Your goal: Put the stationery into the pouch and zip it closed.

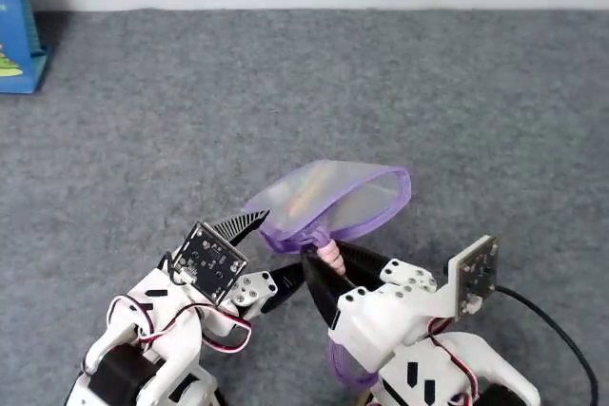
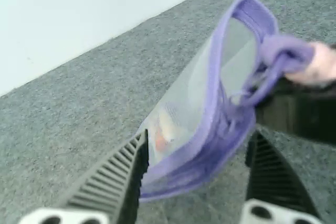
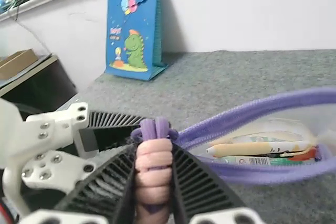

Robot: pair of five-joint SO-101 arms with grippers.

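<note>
The purple mesh pouch (image 1: 347, 195) hangs above the middle of the grey carpet, its zipper partly open. Pens and other stationery (image 3: 260, 150) rest inside it, and an orange piece (image 2: 160, 140) shows through the mesh. My right gripper (image 3: 153, 174) is shut on the pink zipper pull (image 3: 153, 162) at the pouch's near end, seen from above as the right gripper (image 1: 326, 254). My left gripper (image 2: 197, 174) stands open, its fingers (image 2: 128, 174) on either side of the pouch's near corner (image 2: 189, 174). From above, the left gripper (image 1: 284, 244) sits just left of the pull.
A blue gift bag (image 1: 14, 40) stands against the white wall at the far left, also the gift bag (image 3: 134, 27). A purple strap loop (image 1: 341, 366) hangs under the right arm. A black cable (image 1: 557, 335) runs off at the lower right.
</note>
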